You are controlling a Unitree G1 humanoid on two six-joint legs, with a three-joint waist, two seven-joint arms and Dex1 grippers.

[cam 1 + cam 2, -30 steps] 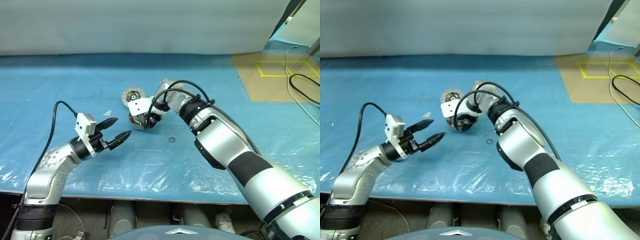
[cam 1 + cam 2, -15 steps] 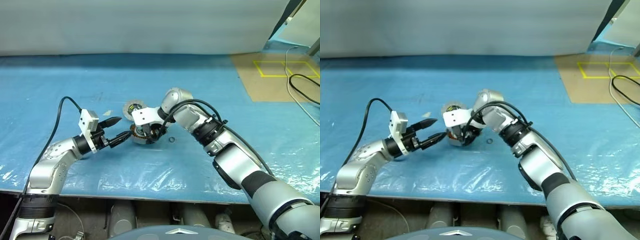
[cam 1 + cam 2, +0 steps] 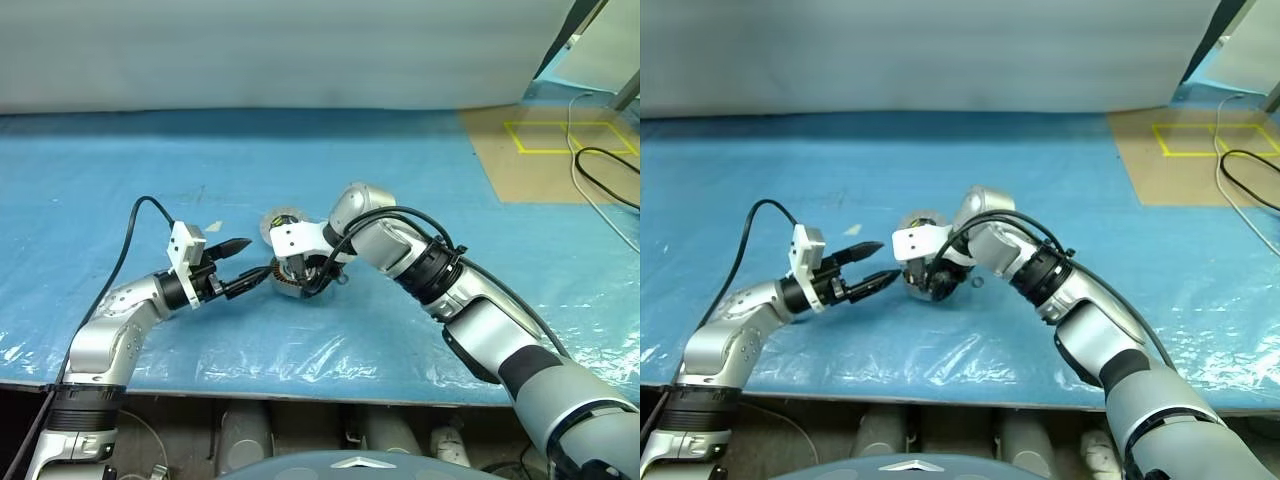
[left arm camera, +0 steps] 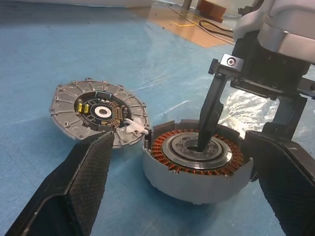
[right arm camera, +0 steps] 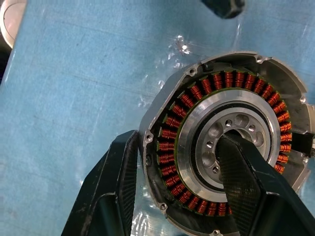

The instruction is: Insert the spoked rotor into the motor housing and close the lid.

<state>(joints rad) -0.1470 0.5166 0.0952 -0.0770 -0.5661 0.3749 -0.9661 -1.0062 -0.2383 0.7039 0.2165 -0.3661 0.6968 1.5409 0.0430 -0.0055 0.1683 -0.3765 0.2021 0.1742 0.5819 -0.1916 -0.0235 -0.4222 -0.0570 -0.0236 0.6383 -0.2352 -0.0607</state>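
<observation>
The motor housing (image 4: 197, 155), a grey-rimmed drum with copper windings, sits on the blue sheet (image 3: 150, 180). My right gripper (image 5: 177, 142) is shut on it from above. One finger (image 5: 241, 177) is in the silver hub hole and the other (image 5: 115, 182) is outside the rim. The lid, a silver segmented disc with a dark centre, lies flat just behind the housing, touching or nearly touching it. My left gripper (image 3: 255, 262) is open and level, just left of the housing, with nothing between its fingers (image 4: 83, 177).
A tiny dark ring (image 3: 977, 282) lies just right of the housing. A brown board with a yellow tape square (image 3: 555, 135) and a black cable (image 3: 610, 175) are at the back right. The table's front edge (image 3: 300, 385) runs close below both arms.
My right arm has dropped its elbow and drawn the housing a little nearer, close to the left gripper's tips. The whole view has barely shifted. Neither grip has changed.
</observation>
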